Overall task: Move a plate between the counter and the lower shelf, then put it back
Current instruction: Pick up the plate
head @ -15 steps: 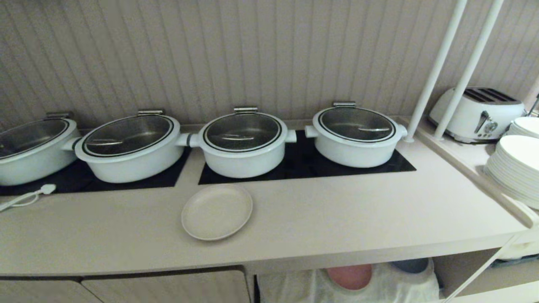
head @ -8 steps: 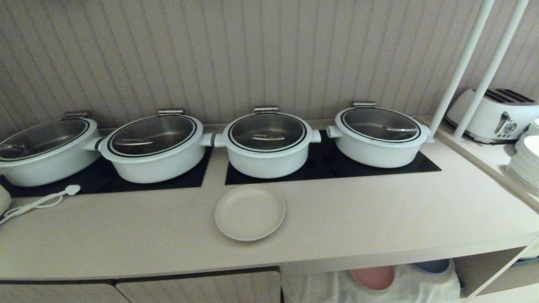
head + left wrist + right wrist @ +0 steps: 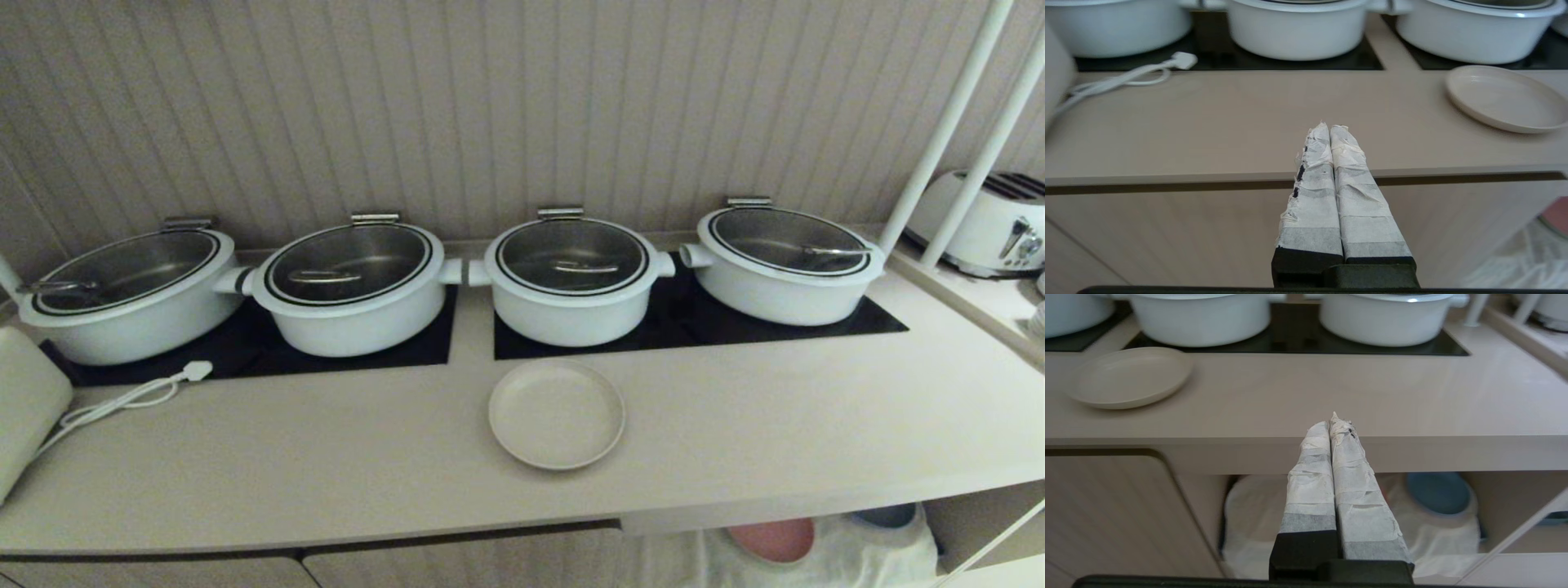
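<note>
We see only the ends of the robot's two arms, each through its own wrist camera. The left gripper has two long, tapering fingers wrapped in layers of white, wrinkled tape, frayed at the tips and along one edge, where small dark patches of the finger beneath show through. The wrapping ends at a black, blocky base, and a dark band crosses the picture below it, perhaps part of the wrist housing. The right gripper looks the same: white taped fingers, ragged tips, bands of overlapping tape, and a black mount.
</note>
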### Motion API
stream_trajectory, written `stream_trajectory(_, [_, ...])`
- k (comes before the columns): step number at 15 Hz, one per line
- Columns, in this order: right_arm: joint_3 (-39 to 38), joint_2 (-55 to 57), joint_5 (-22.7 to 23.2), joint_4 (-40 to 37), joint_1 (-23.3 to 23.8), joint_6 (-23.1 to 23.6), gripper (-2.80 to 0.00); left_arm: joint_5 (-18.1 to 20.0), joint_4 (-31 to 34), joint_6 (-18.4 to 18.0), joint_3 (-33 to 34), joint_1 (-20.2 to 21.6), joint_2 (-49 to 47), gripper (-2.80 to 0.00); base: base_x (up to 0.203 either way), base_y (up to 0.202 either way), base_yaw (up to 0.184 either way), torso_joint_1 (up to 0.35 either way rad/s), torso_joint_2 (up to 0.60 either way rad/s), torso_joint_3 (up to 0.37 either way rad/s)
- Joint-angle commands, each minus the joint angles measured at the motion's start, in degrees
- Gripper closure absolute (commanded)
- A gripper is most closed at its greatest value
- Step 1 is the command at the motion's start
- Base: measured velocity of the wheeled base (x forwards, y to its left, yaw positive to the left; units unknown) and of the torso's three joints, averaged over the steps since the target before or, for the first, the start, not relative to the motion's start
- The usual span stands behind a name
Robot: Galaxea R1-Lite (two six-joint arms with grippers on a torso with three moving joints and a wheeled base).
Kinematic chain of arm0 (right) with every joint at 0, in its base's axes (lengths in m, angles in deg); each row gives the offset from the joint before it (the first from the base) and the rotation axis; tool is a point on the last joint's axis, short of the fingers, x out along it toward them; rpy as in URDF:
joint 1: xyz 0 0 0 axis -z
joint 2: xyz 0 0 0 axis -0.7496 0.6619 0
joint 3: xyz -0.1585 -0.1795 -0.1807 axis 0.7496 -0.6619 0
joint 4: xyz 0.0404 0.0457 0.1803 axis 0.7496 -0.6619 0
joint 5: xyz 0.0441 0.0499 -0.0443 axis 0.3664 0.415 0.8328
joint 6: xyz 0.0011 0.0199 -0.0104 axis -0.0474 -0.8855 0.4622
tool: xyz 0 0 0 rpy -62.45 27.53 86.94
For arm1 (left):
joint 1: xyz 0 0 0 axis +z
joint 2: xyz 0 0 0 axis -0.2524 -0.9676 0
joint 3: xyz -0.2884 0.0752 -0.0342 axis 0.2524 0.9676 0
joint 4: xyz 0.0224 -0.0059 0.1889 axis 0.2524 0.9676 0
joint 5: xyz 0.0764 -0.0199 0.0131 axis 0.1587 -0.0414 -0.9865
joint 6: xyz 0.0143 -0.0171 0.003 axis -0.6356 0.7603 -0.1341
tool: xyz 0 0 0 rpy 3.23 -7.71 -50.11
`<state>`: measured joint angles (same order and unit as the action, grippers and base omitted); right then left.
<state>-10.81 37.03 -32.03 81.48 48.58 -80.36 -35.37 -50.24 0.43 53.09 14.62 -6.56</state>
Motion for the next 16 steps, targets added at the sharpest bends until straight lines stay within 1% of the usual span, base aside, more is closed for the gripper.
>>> stream_trajectory(1, [-0.01,0.0,0.03,-0.01,-0.02,0.0,0.0,-0.02,-0.04,0.05,0.0,0.0,0.02,0.0,0.0,0.195,0.001,0.001,0.01,0.001])
stream_trajectory(3, [-0.01,0.0,0.03,-0.01,-0.02,0.0,0.0,-0.02,0.05,0.05,0.0,0.0,0.02,0.0,0.0,0.185,0.003,0.0,0.0,0.0])
stream_trajectory(5, [-0.01,0.0,0.03,0.02,-0.02,-0.08,0.0,0.07,-0.04,0.05,0.0,0.0,0.02,0.0,0.0,0.089,-0.005,0.004,0.0,0.004])
stream_trajectory(12, [0.08,0.0,-0.06,-0.27,-0.02,0.26,0.0,0.07,-0.04,0.05,0.0,0.0,0.02,0.0,0.0,0.0,0.0,0.0,0.0,0.0])
stream_trajectory(15, [-0.06,0.0,-0.01,0.51,-0.02,1.98,0.0,0.07,-0.04,0.05,0.0,0.0,0.02,0.0,0.0,0.0,0.0,0.0,0.0,0.0])
stream_trajectory(16, [0.14,0.0,0.18,0.77,-0.02,3.9,0.0,0.07,-0.04,0.05,0.0,0.0,0.02,0.0,0.0,0.0,0.0,0.0,0.0,0.0])
